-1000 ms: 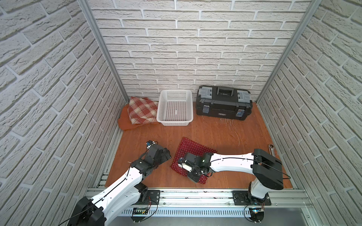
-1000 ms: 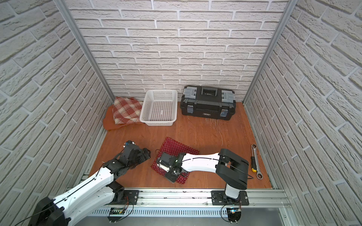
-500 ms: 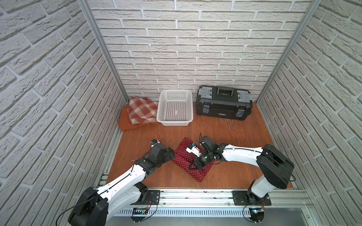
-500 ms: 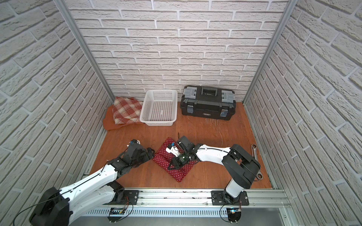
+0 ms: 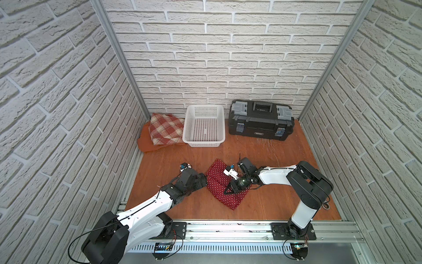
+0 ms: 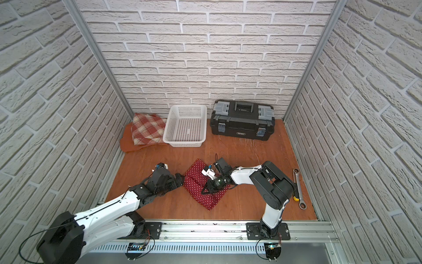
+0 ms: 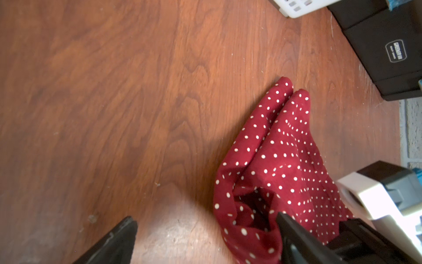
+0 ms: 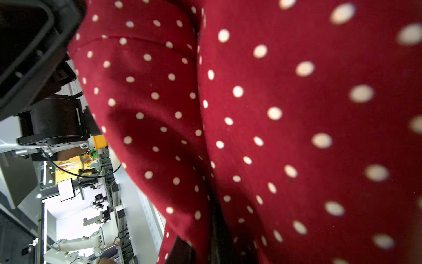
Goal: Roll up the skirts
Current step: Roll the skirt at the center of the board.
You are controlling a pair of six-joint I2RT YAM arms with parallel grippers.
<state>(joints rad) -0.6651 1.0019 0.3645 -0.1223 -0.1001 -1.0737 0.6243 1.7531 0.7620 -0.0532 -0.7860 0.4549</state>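
Note:
The dark red polka-dot skirt (image 5: pixel 225 186) (image 6: pixel 206 186) lies folded in thick layers on the wooden floor, mid-front. My right gripper (image 5: pixel 229 189) (image 6: pixel 206 190) lies low across it, shut on a fold. In the right wrist view the polka-dot skirt (image 8: pixel 274 114) wraps round the dark fingers (image 8: pixel 217 233). My left gripper (image 5: pixel 204 180) (image 7: pixel 205 230) stands open at the skirt's left edge, one finger (image 7: pixel 294 235) against the rolled end (image 7: pixel 251 205), the other over bare floor. The plaid skirt (image 5: pixel 165 131) lies on the rust-orange skirt (image 5: pixel 146 144) in the back left corner.
A white mesh basket (image 5: pixel 203 143) (image 6: pixel 186 143) stands at the back, next to the plaid skirt. A black toolbox (image 5: pixel 261 121) (image 6: pixel 242 122) sits to its right against the wall. A wrench (image 6: pixel 298 187) lies by the right wall. Brick walls close three sides.
My right gripper has swung from the skirt's front left corner back, drawing the cloth over into a thicker fold. My left gripper has moved right, up to the skirt's edge.

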